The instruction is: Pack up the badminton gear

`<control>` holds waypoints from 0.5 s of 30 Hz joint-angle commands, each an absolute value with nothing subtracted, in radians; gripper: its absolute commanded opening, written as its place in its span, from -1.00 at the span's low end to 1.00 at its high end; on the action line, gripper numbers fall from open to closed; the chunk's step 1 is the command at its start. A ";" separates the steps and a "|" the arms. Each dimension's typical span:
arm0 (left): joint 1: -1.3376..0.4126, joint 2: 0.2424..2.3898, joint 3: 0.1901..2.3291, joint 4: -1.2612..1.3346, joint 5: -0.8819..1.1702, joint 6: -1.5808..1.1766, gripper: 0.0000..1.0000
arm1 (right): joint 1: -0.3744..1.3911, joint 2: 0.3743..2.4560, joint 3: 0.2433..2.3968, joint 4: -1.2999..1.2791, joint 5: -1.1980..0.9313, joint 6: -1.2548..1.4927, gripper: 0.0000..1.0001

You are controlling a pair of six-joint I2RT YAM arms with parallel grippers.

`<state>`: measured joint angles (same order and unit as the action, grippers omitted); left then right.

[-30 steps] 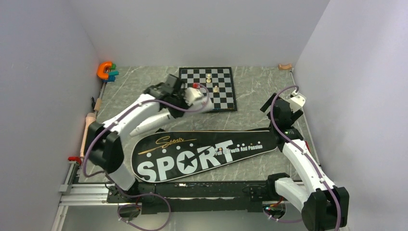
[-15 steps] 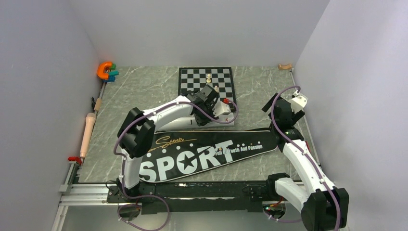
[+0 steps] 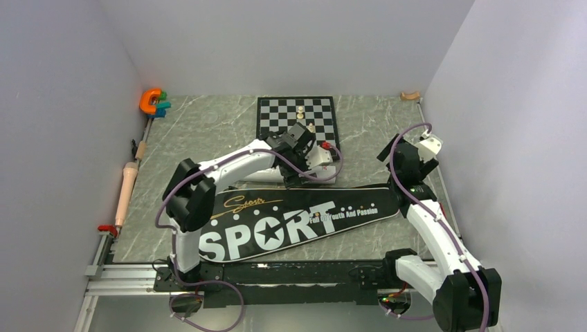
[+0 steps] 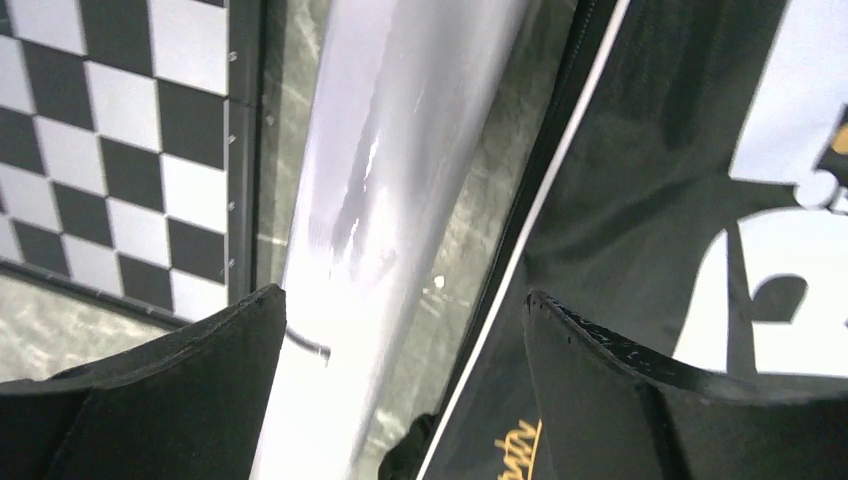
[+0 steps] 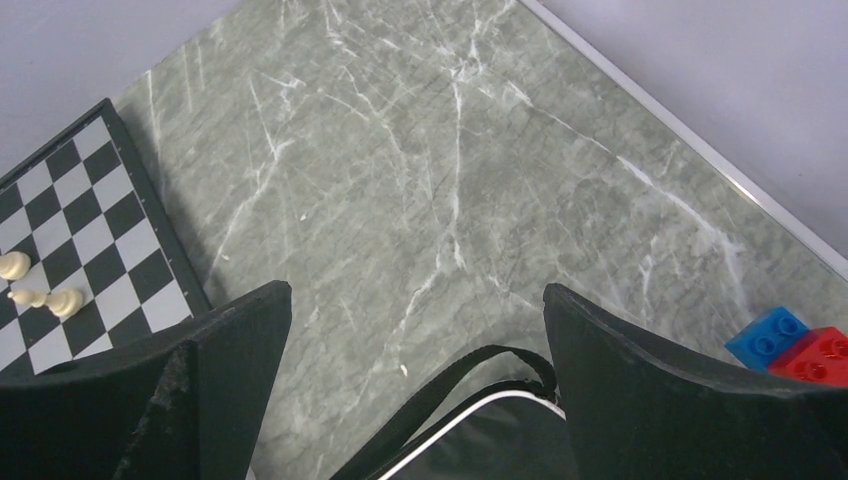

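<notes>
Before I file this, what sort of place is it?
Probably a robot test cell: plain white walls box in a marble-patterned table, the left arm and right arm sit on a rail at its near edge, and props share it, a chessboard and a SPORT racket bag.

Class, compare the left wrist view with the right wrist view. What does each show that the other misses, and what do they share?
Only the left wrist view: the long white tube lying between chessboard and bag, and the bag's white lettering. Only the right wrist view: chess pieces on the board, a blue block, a red block, the bag's strap loop. Both: the chessboard, the bag, the marble table.
</notes>
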<state>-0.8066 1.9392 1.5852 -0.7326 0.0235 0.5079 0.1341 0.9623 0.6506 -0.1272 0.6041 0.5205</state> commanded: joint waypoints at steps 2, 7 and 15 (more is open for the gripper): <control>-0.792 1.708 1.565 -0.780 -0.034 0.529 0.77 | 0.129 0.945 0.635 -0.050 0.698 0.482 0.99; -0.632 1.490 1.448 -0.691 -0.024 0.415 0.99 | 0.127 0.916 0.495 0.200 0.772 0.377 1.00; -0.156 1.193 1.088 -0.387 0.157 0.202 0.99 | 0.122 0.989 0.358 0.508 0.744 0.225 1.00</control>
<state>-0.3119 1.2816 1.2770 -0.5602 0.0566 0.3325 0.1268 0.9649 0.4114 0.2405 0.7334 0.3256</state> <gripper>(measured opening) 0.994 0.995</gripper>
